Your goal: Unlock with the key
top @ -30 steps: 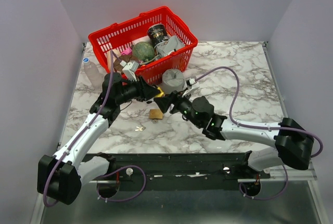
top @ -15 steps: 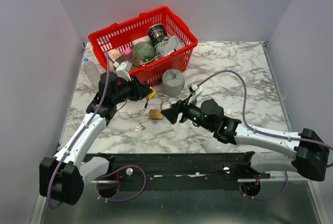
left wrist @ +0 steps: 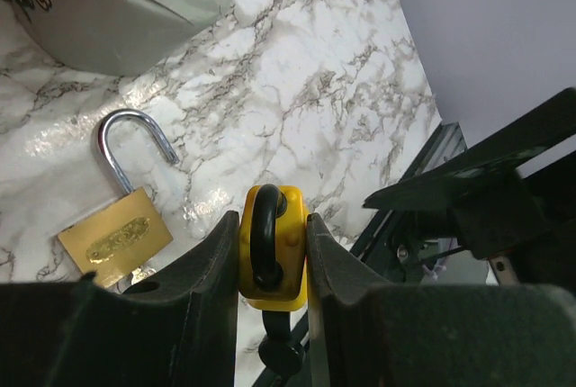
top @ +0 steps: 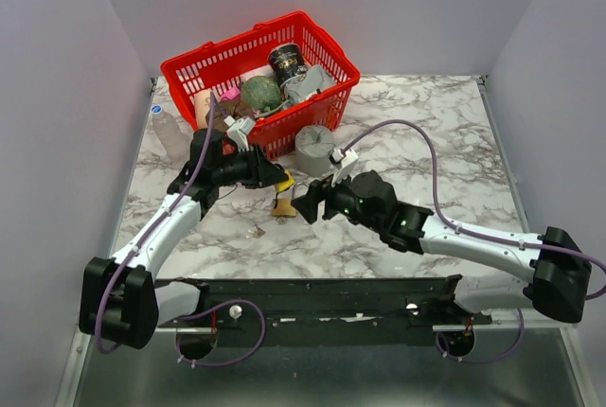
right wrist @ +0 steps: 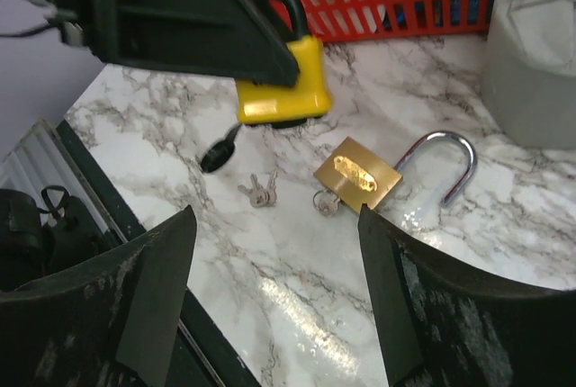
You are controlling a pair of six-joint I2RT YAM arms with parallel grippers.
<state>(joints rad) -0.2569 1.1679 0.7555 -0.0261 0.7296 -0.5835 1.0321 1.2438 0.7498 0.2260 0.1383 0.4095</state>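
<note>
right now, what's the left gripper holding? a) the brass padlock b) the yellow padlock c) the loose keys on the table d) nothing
b: the yellow padlock sits clamped between the fingers of the left gripper, while the brass padlock lies apart on the marble table with its shackle swung open.

Black-shackled yellow padlock [left wrist: 288, 265]; silver-shackled brass padlock [left wrist: 115, 239]; white desk [left wrist: 324, 72], grey marble veining; red lattice basket [top: 331, 43]; lilac cables [top: 431, 147].
</note>
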